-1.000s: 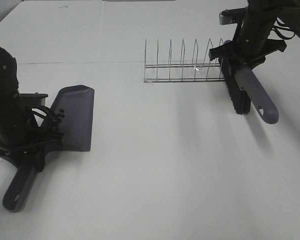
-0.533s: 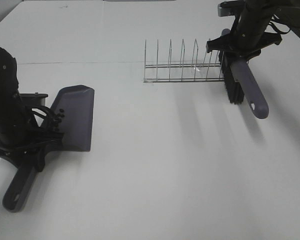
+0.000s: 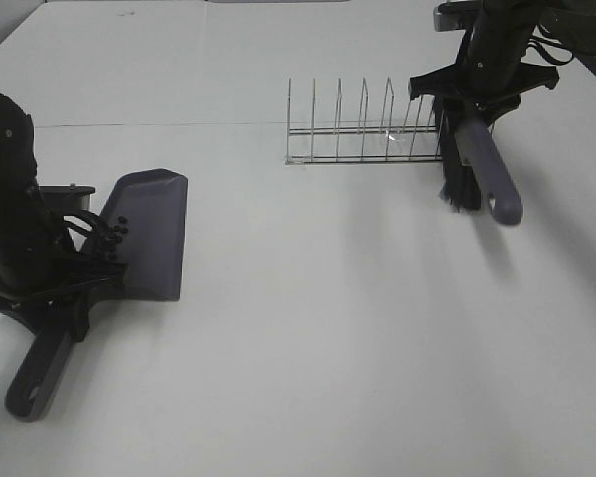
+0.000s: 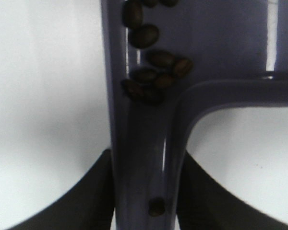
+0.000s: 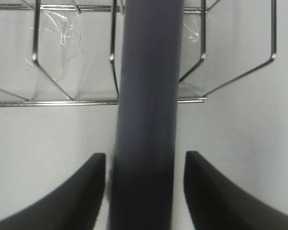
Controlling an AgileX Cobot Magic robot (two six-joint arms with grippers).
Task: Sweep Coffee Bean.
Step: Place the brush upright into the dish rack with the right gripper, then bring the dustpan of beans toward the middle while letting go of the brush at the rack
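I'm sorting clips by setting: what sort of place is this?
Probably a robotics lab bench, not a home: a plain white table, a robot's left gripper clamping a dustpan holding coffee beans, and a lone wire rack beside a brush.

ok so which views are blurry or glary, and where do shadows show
Right wrist: brush handle smeared at its edges, wire rack sharper. Left wrist: coffee beans soft and out of focus, glare streaks on the dustpan. Exterior high: sharp, with faint soft shadows on the table.
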